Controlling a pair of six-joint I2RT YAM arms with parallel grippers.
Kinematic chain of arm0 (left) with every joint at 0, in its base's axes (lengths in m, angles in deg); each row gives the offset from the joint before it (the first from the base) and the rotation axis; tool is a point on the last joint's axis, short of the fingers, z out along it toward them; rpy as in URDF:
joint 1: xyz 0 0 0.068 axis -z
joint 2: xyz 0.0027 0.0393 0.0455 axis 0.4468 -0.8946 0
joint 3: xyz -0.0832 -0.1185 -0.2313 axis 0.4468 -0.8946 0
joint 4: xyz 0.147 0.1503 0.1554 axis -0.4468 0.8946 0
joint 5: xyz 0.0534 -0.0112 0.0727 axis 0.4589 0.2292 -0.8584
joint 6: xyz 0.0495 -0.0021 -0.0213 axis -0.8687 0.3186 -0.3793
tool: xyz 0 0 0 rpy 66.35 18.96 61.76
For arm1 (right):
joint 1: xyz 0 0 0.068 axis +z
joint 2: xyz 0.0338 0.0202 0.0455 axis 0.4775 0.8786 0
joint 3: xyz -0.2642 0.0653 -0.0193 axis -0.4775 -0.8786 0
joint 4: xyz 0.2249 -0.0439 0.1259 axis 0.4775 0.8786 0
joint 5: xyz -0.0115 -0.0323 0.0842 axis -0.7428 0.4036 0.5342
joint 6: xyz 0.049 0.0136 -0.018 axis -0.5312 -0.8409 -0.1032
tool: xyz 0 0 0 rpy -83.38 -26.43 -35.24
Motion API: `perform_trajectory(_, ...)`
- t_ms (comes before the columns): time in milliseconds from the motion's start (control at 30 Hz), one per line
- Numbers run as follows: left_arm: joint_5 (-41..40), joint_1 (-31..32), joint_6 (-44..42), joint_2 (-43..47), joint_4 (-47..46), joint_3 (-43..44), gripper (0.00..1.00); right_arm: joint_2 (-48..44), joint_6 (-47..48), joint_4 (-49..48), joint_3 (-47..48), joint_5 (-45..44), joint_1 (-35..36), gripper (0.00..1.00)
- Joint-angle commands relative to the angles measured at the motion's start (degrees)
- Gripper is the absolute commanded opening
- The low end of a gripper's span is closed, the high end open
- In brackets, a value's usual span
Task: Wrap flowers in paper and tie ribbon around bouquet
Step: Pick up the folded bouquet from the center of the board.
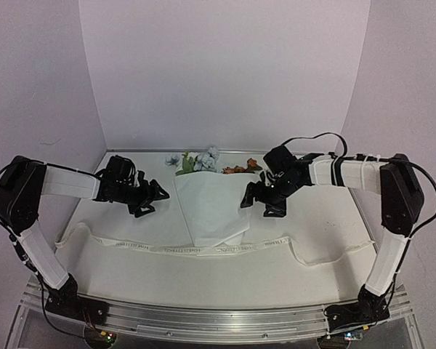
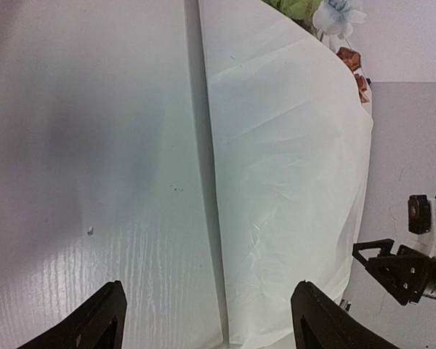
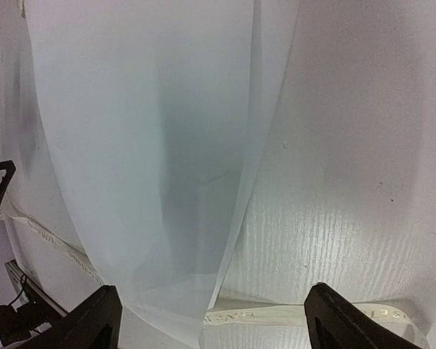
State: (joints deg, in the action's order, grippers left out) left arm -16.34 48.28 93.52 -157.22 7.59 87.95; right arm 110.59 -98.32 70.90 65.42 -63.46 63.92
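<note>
You have both grippers open and empty, one on each side of the paper (image 1: 211,207). The left gripper (image 1: 154,201) hangs just left of the paper with its jaws spread wide. In its wrist view the two fingers (image 2: 102,323) straddle the paper's left edge and touch nothing. The right gripper (image 1: 260,205) sits just right of the paper, its jaws equally far apart, and it grips nothing either.

The paper lies on the table (image 1: 312,276), folded over into a tapering wrap that is wide at the far end and narrow at the near tip. The flowers (image 1: 200,161) poke out of the paper's far end. Pale blue-white blooms and green leaves show on its left, and rust-orange ones on its right (the stems are hidden inside the wrap).

The ribbon (image 1: 167,249) lies flat and untied across the table at the paper's near tip, trailing well out to both sides. In the right wrist view the paper's tip overlaps it.
</note>
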Motion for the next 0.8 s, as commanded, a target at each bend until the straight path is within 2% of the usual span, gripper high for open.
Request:
perform_trajectory(0,5.6,1.6,1.7,-3.6,-8.5,3.5,0.79,2.4,-6.6,-7.7,-1.1,3.4,-0.1,0.87)
perform_trajectory(167,8.0,3.0,4.2,-9.0,-11.8,4.8,0.68,4.8,-12.0,-15.8,-4.5,5.3,0.0,0.82)
perform_trajectory(400,7.8,5.1,5.7,-13.1,-13.2,6.6,0.61,6.5,-17.2,-24.5,-10.3,5.2,0.0,0.75)
perform_trajectory(533,7.8,6.1,7.1,-14.9,-14.4,7.0,0.59,8.1,-19.8,-28.4,-11.3,5.7,0.1,0.66)
perform_trajectory(767,8.7,6.6,8.9,-17.6,-16.4,8.1,0.59,11.4,-24.3,-35.1,-11.0,7.1,0.1,0.44)
